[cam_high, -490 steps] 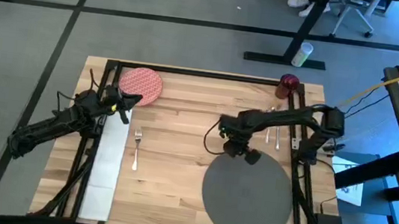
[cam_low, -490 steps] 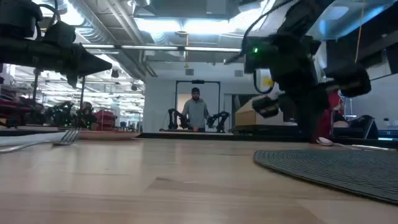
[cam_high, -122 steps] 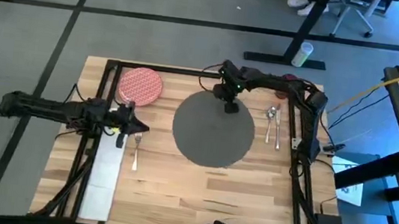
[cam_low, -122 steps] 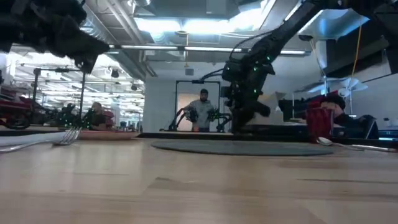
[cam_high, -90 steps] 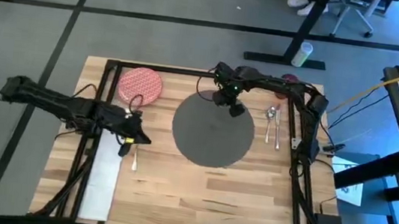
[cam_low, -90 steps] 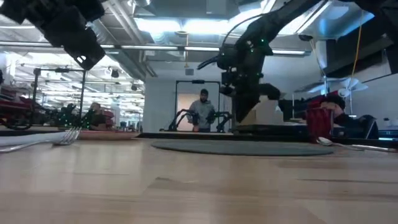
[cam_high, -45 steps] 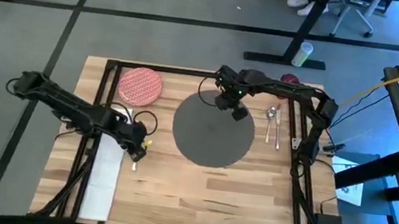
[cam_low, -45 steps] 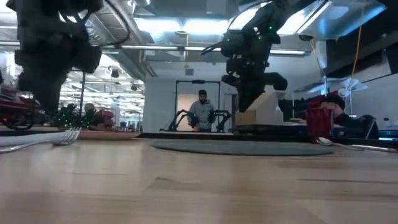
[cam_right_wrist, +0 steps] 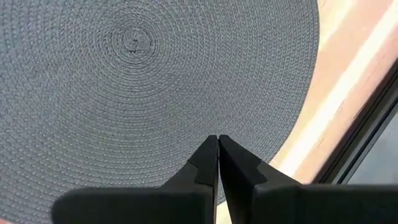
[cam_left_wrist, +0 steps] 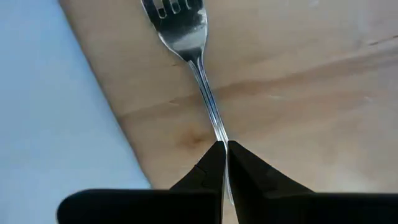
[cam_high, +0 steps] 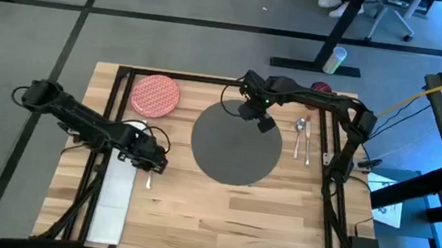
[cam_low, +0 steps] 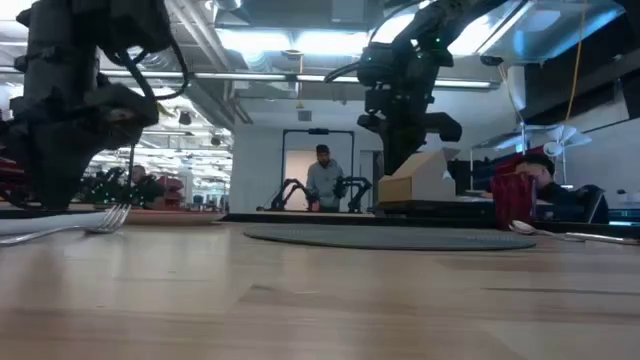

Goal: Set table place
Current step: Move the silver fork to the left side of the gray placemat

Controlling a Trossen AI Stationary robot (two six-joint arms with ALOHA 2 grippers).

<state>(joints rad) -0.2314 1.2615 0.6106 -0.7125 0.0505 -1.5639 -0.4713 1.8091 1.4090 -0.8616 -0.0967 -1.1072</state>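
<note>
One round dark grey mat [cam_high: 233, 146] lies flat on the wooden worktop [cam_high: 219, 216], a little toward its far side and roughly midway across. One red patterned plate [cam_high: 155, 95] sits at the far left corner, well apart from the mat. One white napkin [cam_high: 116, 191] lies as a long strip along the left edge, and one fork [cam_left_wrist: 188, 50] rests just beside it on bare wood, tines toward the far side. To the right of the mat, two pieces of silver cutlery lie side by side: one spoon [cam_high: 298, 134] and, just beyond it, what seems to be one knife [cam_high: 308, 141], too small to be sure of. One small dark red cup [cam_high: 320, 89] stands at the far right corner. The left claw [cam_left_wrist: 223, 149] is down at the fork, its fingers pressed together around the thin handle, pinching it close to the wood. The right claw [cam_right_wrist: 218, 142] hovers above the far rim of the mat, its two fingers closed against each other with nothing between them. In the low view one person [cam_low: 323, 181] stands in the room beyond the worktop.
</note>
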